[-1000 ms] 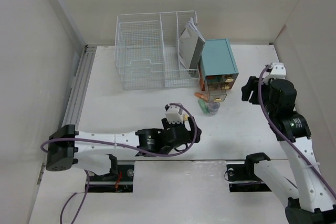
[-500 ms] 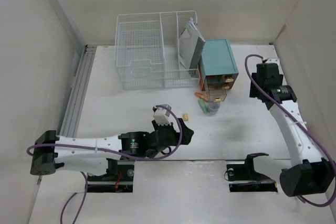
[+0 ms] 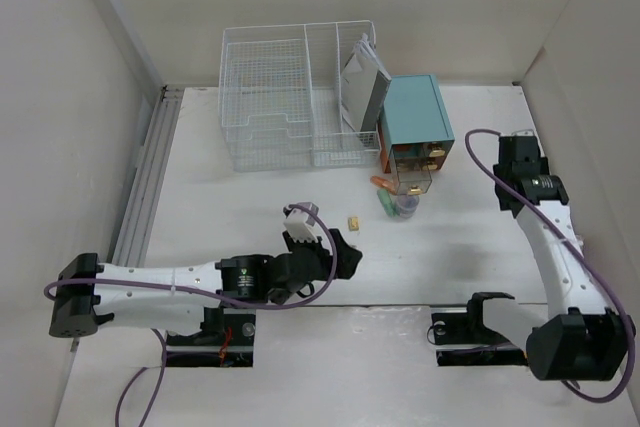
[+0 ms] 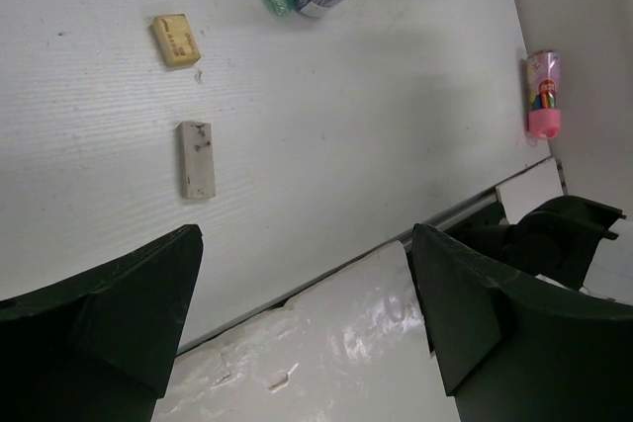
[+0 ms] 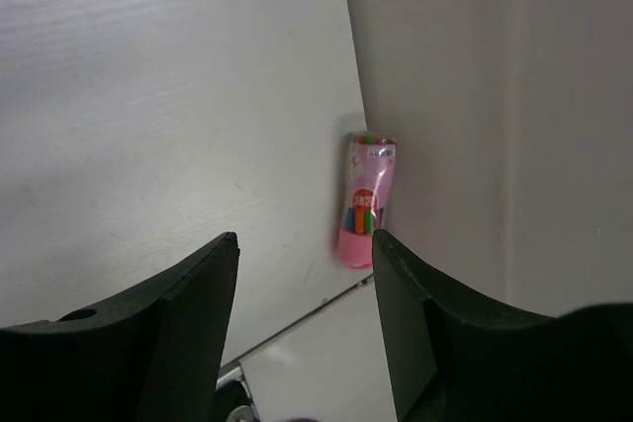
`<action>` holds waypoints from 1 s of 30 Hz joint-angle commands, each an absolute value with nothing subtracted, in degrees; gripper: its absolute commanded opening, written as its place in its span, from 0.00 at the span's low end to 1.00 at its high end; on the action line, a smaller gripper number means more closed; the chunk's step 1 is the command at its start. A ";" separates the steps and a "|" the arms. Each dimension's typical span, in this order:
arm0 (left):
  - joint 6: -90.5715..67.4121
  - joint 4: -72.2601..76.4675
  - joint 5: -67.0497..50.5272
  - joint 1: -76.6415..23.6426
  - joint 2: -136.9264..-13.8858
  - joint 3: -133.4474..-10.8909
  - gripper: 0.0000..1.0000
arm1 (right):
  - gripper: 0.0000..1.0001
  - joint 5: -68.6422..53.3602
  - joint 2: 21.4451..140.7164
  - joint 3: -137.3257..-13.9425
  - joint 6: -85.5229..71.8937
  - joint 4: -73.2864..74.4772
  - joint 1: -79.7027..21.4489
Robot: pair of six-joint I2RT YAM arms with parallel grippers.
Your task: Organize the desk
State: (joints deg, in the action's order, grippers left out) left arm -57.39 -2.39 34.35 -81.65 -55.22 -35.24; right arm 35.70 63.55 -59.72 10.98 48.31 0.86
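Top view high over the whole desk (image 3: 220, 207); wrist views close, downward, pink tube (image 5: 366, 203) common to both.

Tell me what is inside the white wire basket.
A flat grey-and-white item leans upright in the right compartment of the basket; the tiered left section shows nothing. Anything behind that item is covered.

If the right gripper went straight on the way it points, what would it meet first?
Most likely the pink tube lying on the desk against the side wall, just ahead of the open right gripper. Depth is unclear; it might touch the desk first.
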 commanded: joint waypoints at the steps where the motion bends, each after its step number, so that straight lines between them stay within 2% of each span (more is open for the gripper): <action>1: -55.46 0.17 34.28 -81.91 -53.96 -34.72 0.84 | 0.62 38.24 58.11 -55.65 17.40 48.08 2.98; 10: -54.40 1.32 33.75 -81.91 -55.11 -34.72 0.84 | 0.65 37.62 53.44 -45.89 27.15 42.28 10.63; 30: -55.45 1.32 32.17 -81.91 -55.10 -33.66 0.84 | 0.65 17.58 59.06 -38.85 45.35 25.84 35.24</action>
State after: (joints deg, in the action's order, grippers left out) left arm -55.37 0.19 32.36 -81.65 -55.42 -34.15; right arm 22.55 58.67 -39.53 41.80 30.61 33.30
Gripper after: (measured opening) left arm 0.846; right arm 0.645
